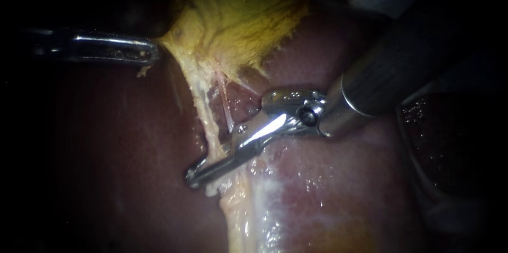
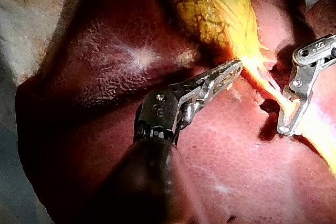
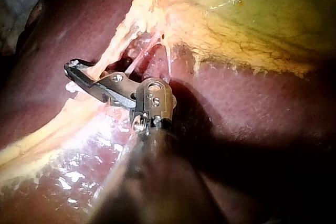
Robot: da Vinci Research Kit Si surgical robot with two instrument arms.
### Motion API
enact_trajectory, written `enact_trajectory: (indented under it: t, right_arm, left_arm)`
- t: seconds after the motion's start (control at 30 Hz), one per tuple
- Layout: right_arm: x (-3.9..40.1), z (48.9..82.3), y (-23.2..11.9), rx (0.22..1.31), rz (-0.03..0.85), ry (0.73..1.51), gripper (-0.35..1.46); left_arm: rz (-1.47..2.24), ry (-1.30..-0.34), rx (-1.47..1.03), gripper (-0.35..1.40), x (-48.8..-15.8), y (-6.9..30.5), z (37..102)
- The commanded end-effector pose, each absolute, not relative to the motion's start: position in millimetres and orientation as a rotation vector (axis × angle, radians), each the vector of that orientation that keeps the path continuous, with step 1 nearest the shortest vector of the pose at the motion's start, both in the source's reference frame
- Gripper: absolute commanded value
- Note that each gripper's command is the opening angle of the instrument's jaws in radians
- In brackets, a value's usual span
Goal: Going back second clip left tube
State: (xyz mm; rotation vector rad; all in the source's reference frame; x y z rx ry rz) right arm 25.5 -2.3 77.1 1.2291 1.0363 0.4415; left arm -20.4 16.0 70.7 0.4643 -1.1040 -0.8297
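The yellow-green gallbladder [image 1: 238,15] lies over the dark red liver [image 1: 106,152]. My left instrument [image 1: 151,54] comes in from the left, its jaws shut on the gallbladder's pale lower edge and holding it stretched; the left wrist view shows the same grip [image 2: 231,72]. Two strands run down from that edge: a pale left tube [image 1: 207,120] and a thin pink right tube [image 1: 225,102]. My right instrument [image 1: 196,176] reaches down from the upper right. Its long jaws stand slightly apart around the left tube's lower part [image 3: 76,72]. No clip shows clearly.
Glistening pale fatty tissue [image 1: 248,205] runs down below the right instrument's jaws. A dark lobe [image 1: 444,147] of liver sits at the right under the right shaft [image 1: 391,68]. In the left wrist view my right instrument [image 2: 286,127] lies beyond the left jaws.
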Motion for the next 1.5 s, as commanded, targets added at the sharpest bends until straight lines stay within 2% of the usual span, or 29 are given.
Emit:
enact_trajectory:
  t: [0.03, 0.1, 0.13, 0.27, 0.33, 0.4, 0.47, 0.77, 0.9, 1.13, 1.3, 1.5]
  right_arm:
    - [25.5, 77.1, -2.3, 1.229, 0.441, 1.036, -0.35]
    - [25.5, 77.1, -2.3, 1.229, 0.441, 1.036, -0.33]
    - [25.5, 77.1, -2.3, 1.229, 0.442, 1.036, -0.15]
    - [25.8, 77.3, -2.3, 1.195, 0.417, 1.06, 0.32]
    - [26.0, 77.4, -2.4, 1.154, 0.423, 1.08, 0.42]
    - [26.0, 77.6, -2.7, 1.056, 0.454, 1.113, 0.47]
    - [25.9, 77.8, -3.0, 0.964, 0.449, 1.138, 0.54]
    - [23.8, 77.6, -3.6, 0.699, 0.448, 1.204, 0.59]
    - [21.7, 77.1, -4.1, 0.601, 0.398, 1.221, 0.59]
    - [18.4, 75.1, -3.8, 0.508, 0.351, 1.214, 0.6]
    - [16.1, 72.8, -3.0, 0.477, 0.332, 1.178, 0.6]
    - [13.6, 70.1, -1.8, 0.457, 0.332, 1.173, 0.59]
  left_arm:
    - [-0.829, -1.104, 0.464, -0.35, -20.4, 16.0, 70.7]
    - [-0.829, -1.104, 0.464, -0.35, -20.4, 16.0, 70.7]
    - [-0.829, -1.104, 0.464, -0.35, -20.4, 16.0, 70.7]
    - [-0.829, -1.104, 0.464, -0.35, -20.4, 16.0, 70.7]
    - [-0.829, -1.104, 0.464, -0.35, -20.4, 16.0, 70.7]
    - [-0.829, -1.104, 0.464, -0.35, -20.4, 16.0, 70.7]
    - [-0.829, -1.104, 0.464, -0.35, -20.4, 16.0, 70.7]
    - [-0.829, -1.104, 0.464, -0.35, -20.3, 16.0, 70.7]
    - [-0.828, -1.104, 0.464, -0.35, -20.3, 16.0, 70.7]
    - [-0.83, -1.104, 0.462, -0.35, -20.2, 15.9, 70.7]
    - [-0.829, -1.104, 0.462, -0.35, -20.1, 15.9, 70.7]
    - [-0.829, -1.104, 0.462, -0.35, -20.1, 15.9, 70.7]
